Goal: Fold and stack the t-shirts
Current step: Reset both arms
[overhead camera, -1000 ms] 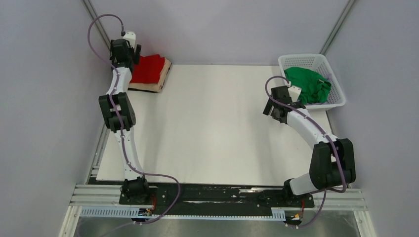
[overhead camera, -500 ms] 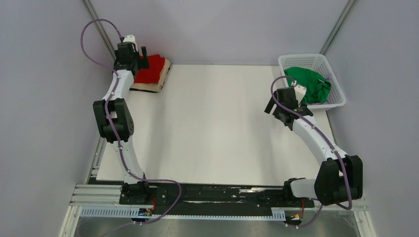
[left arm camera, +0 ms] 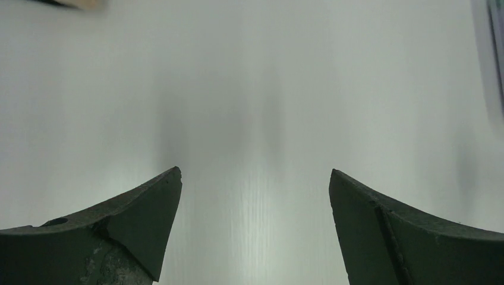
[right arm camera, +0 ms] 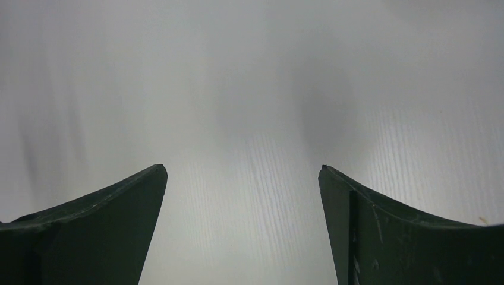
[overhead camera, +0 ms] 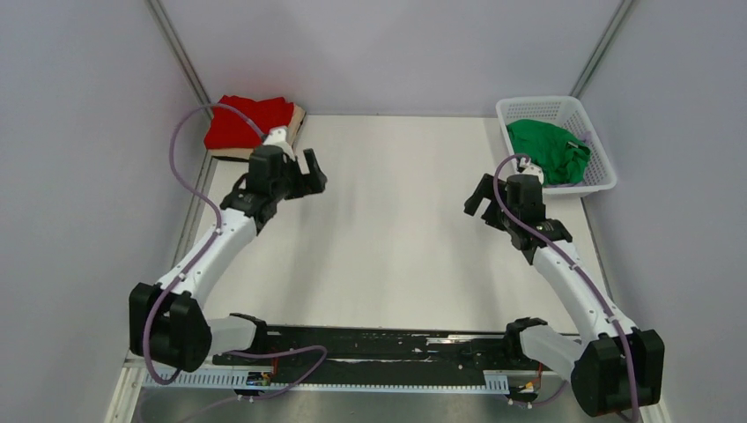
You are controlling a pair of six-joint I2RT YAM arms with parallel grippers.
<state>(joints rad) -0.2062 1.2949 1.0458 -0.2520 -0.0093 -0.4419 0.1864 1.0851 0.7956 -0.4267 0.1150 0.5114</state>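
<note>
A folded bright red t-shirt [overhead camera: 248, 122] lies on a folded tan beige t-shirt [overhead camera: 297, 117] at the table's far left corner. A crumpled green t-shirt [overhead camera: 550, 150] lies in the white lattice basket [overhead camera: 597, 146] at the far right. My left gripper [overhead camera: 313, 174] is open and empty over the bare white table [overhead camera: 388, 229], near side of the red shirt; in its wrist view [left arm camera: 254, 184] only table shows between the fingers. My right gripper [overhead camera: 480, 196] is open and empty, left of the basket; its wrist view [right arm camera: 242, 175] shows only table.
Grey walls close in the table on the left, back and right. Metal rails run along the table's left edge [overhead camera: 181, 256] and the near edge [overhead camera: 388, 352], where both arm bases are bolted.
My left gripper has swung from over the red shirt towards the table's middle. My right gripper has stayed by the basket's left side, a little higher over the table.
</note>
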